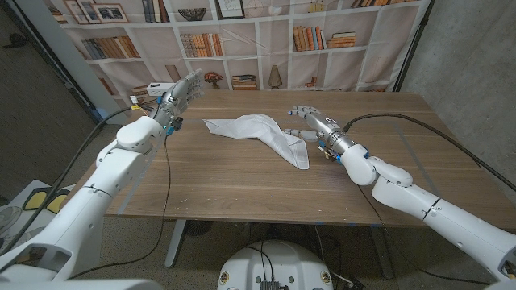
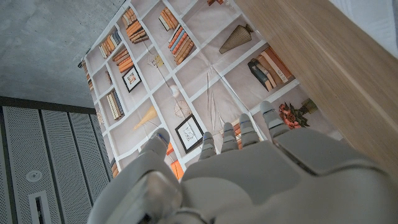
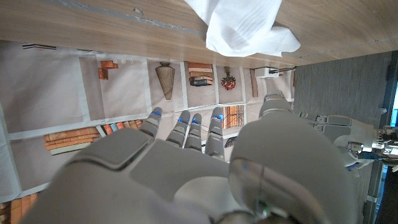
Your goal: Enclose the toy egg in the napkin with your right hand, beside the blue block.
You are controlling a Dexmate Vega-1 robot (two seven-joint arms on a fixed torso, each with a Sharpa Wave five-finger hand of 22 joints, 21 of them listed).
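Wooden worktop [image 1: 242, 181] in front of a bookshelf-print backdrop [image 1: 242, 40]. White napkin [image 1: 262, 135] lies crumpled mid-worktop, long and bunched, one tail running toward the right hand [image 1: 310, 121]. No toy egg or blue block can be made out; the egg may be under the cloth, can't tell. Napkin looks thin, soft and floppy, very light, likely to slide on the wood and sag when lifted; a pinch at a free corner or edge, probably the near tail, seems best. Right hand sits just beside the napkin's right end, fingers spread apart, holding nothing; contact with the cloth is unclear. Left hand [image 1: 181, 90] is raised near the worktop's far left edge, well apart from the napkin, fingers extended and loosely apart, empty.
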